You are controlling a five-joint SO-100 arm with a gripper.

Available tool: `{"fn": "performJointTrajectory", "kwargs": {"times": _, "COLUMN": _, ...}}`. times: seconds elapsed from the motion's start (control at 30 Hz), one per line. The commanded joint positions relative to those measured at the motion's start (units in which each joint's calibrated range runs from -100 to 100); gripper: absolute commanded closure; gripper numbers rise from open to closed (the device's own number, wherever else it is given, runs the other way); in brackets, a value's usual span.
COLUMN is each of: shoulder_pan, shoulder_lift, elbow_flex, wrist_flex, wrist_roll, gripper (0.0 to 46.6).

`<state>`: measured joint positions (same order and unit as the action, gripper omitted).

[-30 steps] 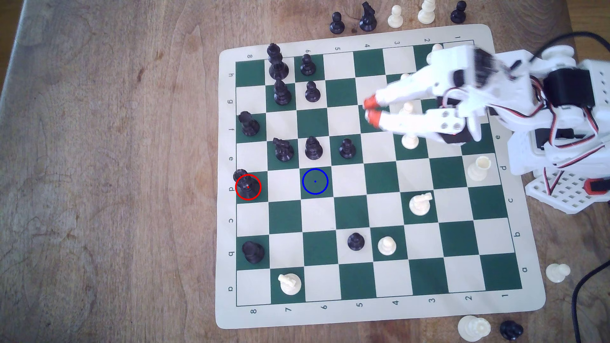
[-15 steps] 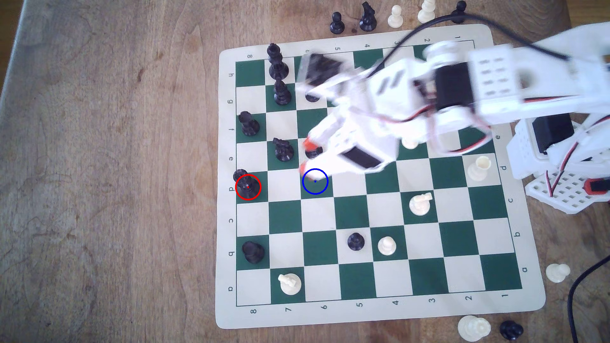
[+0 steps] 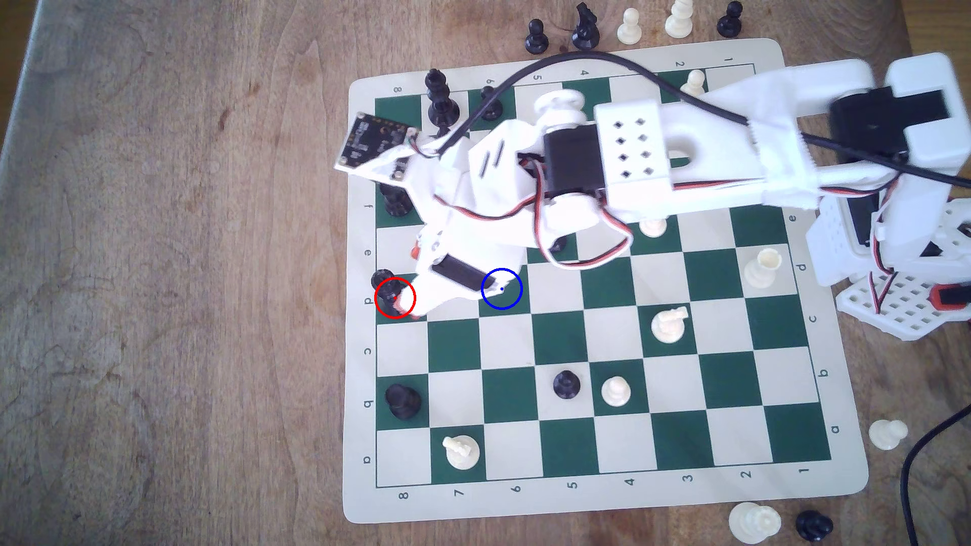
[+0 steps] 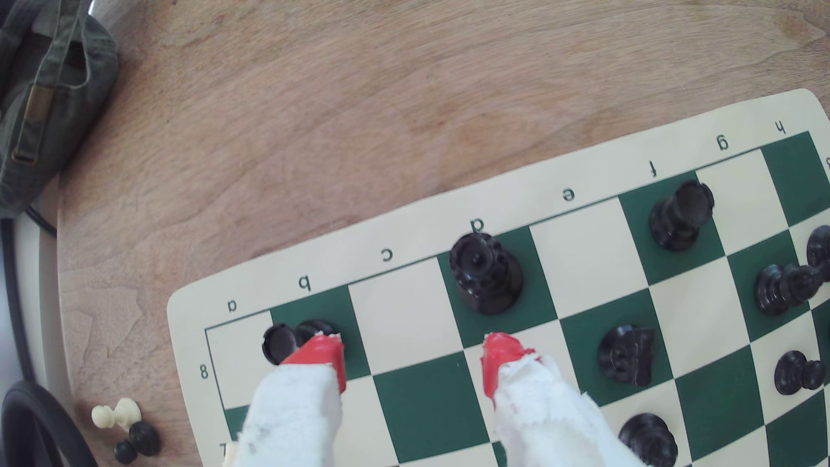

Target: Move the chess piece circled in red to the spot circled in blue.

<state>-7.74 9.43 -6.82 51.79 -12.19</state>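
One black queen (image 3: 388, 290) stands upright on the red-ringed green square at the chessboard's (image 3: 604, 499) left edge in the exterior view. The gripper (image 4: 411, 359) hovers just short of it, its two red-tipped fingers (image 4: 501, 359) spread wide, holding nothing. One blue-ringed square (image 3: 502, 289) lies two squares right of the queen, partly under the arm. Eight pieces sit off the board on the worktop (image 3: 184, 262) along its far, near and right edges.

Bright, soft daylight with faint shadows; exterior view slightly hazy, wrist view sharper but bowed at its edges
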Motion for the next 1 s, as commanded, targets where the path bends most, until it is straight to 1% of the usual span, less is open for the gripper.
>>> {"fn": "performJointTrajectory", "kwargs": {"times": 0.0, "shoulder_pan": 0.43, "shoulder_lift": 3.82, "elbow_flex": -11.94, "wrist_flex": 0.38, "wrist_roll": -0.49, "gripper": 29.4}}
{"fn": "performJointTrajectory", "kwargs": {"times": 0.03, "shoulder_pan": 0.74, "shoulder_lift": 5.85, "elbow_flex": -14.03, "wrist_flex": 0.46, "wrist_roll": -0.49, "gripper": 29.3}}
{"fn": "performJointTrajectory", "kwargs": {"times": 0.3, "shoulder_pan": 1.84, "shoulder_lift": 11.29, "elbow_flex": -18.38, "wrist_flex": -0.11, "wrist_roll": 0.29, "gripper": 29.1}}
{"fn": "performJointTrajectory", "kwargs": {"times": 0.6, "shoulder_pan": 1.92, "shoulder_lift": 15.28, "elbow_flex": -22.82, "wrist_flex": -0.11, "wrist_roll": 0.93, "gripper": 28.9}}
{"fn": "performJointTrajectory", "kwargs": {"times": 0.77, "shoulder_pan": 2.54, "shoulder_lift": 16.80, "elbow_flex": -23.46, "wrist_flex": -0.11, "wrist_roll": 1.61, "gripper": 28.8}}
{"fn": "performJointTrajectory", "kwargs": {"times": 0.97, "shoulder_pan": 2.54, "shoulder_lift": 18.08, "elbow_flex": -24.09, "wrist_flex": -0.85, "wrist_roll": 1.61, "gripper": 29.2}}
